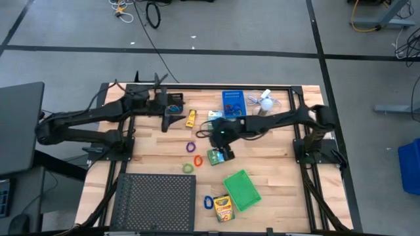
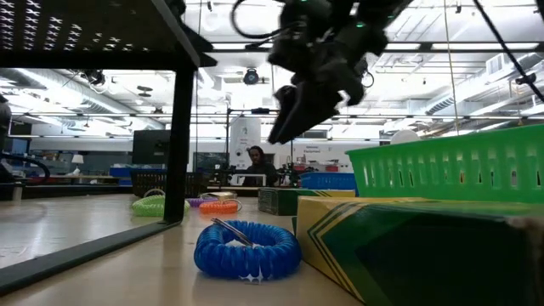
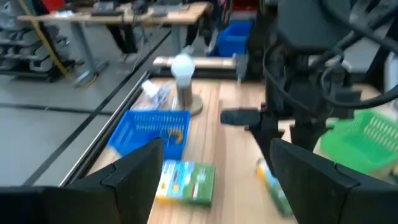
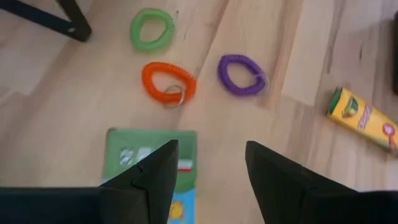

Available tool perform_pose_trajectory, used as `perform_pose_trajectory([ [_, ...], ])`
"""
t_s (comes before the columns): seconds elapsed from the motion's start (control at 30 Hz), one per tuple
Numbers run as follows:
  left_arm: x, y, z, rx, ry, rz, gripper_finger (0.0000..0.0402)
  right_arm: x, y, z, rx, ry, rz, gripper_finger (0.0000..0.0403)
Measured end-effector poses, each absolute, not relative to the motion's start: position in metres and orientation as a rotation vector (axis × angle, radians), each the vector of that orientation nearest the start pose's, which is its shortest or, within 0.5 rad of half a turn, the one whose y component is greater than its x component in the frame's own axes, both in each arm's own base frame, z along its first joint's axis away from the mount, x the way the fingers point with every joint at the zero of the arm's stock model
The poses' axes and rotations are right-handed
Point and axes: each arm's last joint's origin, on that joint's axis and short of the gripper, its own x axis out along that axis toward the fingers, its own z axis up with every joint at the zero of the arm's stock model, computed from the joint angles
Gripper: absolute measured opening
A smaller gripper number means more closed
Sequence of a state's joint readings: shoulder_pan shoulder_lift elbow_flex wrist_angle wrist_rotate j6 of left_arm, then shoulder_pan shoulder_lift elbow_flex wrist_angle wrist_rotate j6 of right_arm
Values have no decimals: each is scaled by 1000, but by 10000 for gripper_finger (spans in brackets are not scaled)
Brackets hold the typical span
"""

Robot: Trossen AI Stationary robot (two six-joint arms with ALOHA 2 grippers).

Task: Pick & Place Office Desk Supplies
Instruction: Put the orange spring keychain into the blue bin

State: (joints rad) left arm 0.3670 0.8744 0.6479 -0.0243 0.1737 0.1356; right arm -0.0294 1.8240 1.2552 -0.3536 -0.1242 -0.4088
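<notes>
My right gripper (image 1: pixel 226 152) (image 4: pixel 211 168) hangs open, slanting down over a green-white box (image 4: pixel 149 163) that lies flat mid-table; the box is under one finger, not between them. Orange (image 4: pixel 168 82), purple (image 4: pixel 241 74) and green (image 4: pixel 152 28) loops lie on the wood just beyond, and a yellow tube (image 4: pixel 364 118) lies farther off. My left gripper (image 1: pixel 174 118) (image 3: pixel 217 168) is open and raised near the far edge, beside a black bin (image 1: pixel 174 99). It faces a blue bin (image 3: pixel 152 130) and a second green-white box (image 3: pixel 186 180).
A white lamp (image 1: pixel 266 101) stands at the far edge beside the blue bin. A green bin (image 1: pixel 241 190), a yellow crayon box (image 1: pixel 223 208) and a blue loop (image 2: pixel 246 246) lie near the front. A black mesh tray (image 1: pixel 156 203) fills the front left.
</notes>
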Motion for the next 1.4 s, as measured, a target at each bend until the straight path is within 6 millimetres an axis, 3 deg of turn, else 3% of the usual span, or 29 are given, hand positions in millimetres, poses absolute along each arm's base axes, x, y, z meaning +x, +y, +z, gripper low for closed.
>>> perform_pose_trajectory([
  [0.23, 173, 52, 283, 112, 295, 258, 303, 409, -5, 196, -264, 872, 423, 196],
  [0.53, 172, 53, 277, 99, 305, 297, 303, 433, -3, 159, -244, 910, 434, 173],
  [0.77, 173, 54, 277, 88, 301, 302, 303, 439, -9, 149, -301, 872, 454, 167],
  [1.1, 172, 53, 277, 73, 293, 305, 303, 443, 4, 143, -330, 854, 470, 167],
  [1.4, 172, 53, 278, 74, 290, 304, 303, 441, 4, 122, -286, 944, 462, 167],
])
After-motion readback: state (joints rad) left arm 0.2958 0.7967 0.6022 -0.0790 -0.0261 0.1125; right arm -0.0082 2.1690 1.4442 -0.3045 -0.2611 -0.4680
